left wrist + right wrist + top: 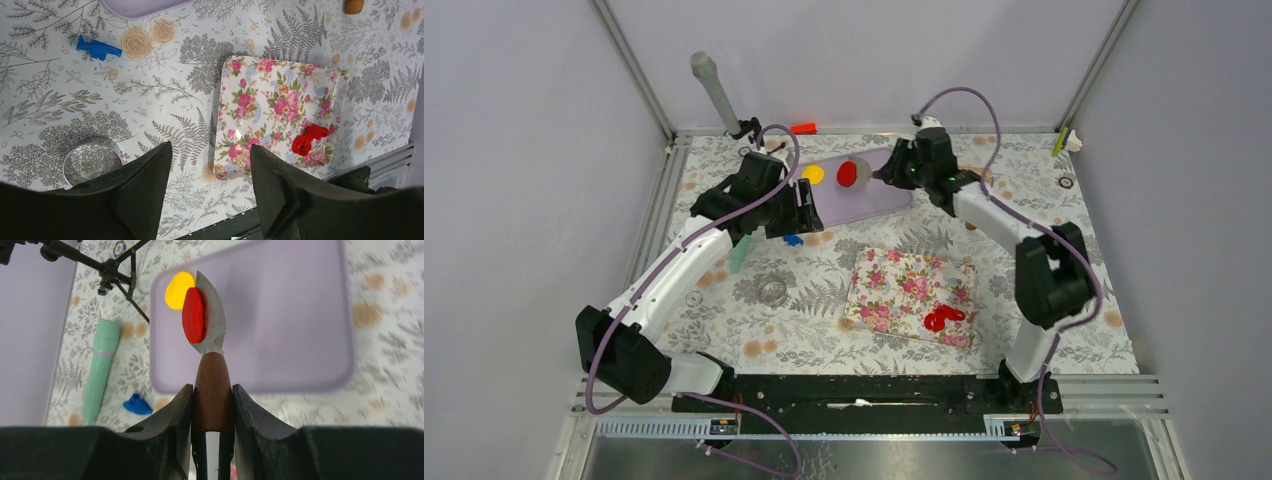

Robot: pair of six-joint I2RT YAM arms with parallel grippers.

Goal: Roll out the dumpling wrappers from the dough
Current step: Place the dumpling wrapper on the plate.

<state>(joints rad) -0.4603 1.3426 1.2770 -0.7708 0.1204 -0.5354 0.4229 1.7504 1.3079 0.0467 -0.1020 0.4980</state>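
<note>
R claw [212, 390] clamped on wood-handled blade [215, 315] w/ flat red disc [193, 315]; L claw [210, 147] apart.

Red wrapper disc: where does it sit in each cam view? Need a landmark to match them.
Top external: red wrapper disc on the held blade above the lavender tray, just right of the yellow disc.
Left wrist: not in it; only the tray's corner shows at the top edge.
Right wrist: disc upper centre, against the knife blade that the right gripper holds.
Shared landmark: small blue piece, in all three.
</note>
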